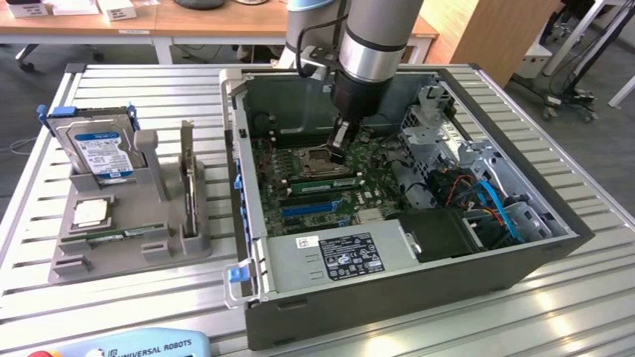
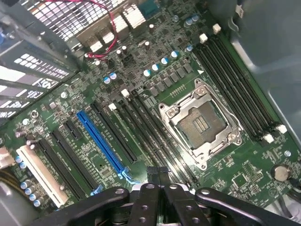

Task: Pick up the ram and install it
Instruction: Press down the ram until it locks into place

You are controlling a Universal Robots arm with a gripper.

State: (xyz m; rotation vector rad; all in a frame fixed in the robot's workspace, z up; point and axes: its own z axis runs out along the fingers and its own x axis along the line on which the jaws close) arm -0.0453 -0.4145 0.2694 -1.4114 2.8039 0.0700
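– What is closest to the lens?

– My own gripper (image 2: 157,172). The black links fill the near edge of the wrist view, and the two fingertips meet over the green motherboard (image 2: 117,84). The jaws are pressed together. I cannot make out a stick between them.

– Where are you, then?

– Deep inside the open computer case (image 1: 397,297). In the exterior view my gripper (image 1: 340,155) stands low over the board, just beside the empty processor socket (image 1: 315,158). In the wrist view the tips hang above the long black memory slots (image 2: 155,136), between the socket (image 2: 200,122) and the blue expansion slot (image 2: 101,141).

– And the ram?

– One ram (image 1: 121,236) lies flat in the grey holder (image 1: 169,245) on the exterior view's left, in front of the square processor chip (image 1: 89,214) and the hard drive (image 1: 100,149), well apart from me. Near my tips there is a narrow greenish strip (image 1: 323,174) along the socket; it may be the second stick, but I cannot tell.

– So how far is the work?

– I judge that I am at the installing place. Whether a stick sits fully in a slot is hidden from me.
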